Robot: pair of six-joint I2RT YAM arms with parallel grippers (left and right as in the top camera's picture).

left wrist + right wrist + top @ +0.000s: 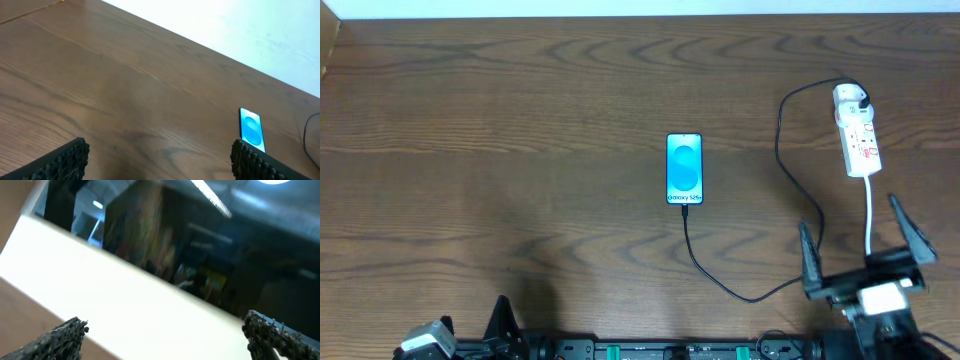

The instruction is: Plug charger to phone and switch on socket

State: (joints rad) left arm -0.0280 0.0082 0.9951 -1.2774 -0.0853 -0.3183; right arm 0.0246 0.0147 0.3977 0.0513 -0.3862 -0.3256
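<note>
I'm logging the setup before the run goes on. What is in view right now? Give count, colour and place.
brown wooden table: one, brown, fills the overhead view
slim rectangular smartphone: one, turquoise screen with black edge, table centre
thin black charger cable: one, black, loops from the phone's near edge to the strip's far end
white oblong power strip: one, white with red markings, far right
thick white cord: one, white, from the strip toward the right arm
left end effector: one, black, open, near left
right end effector: one, black, open, near right
</note>
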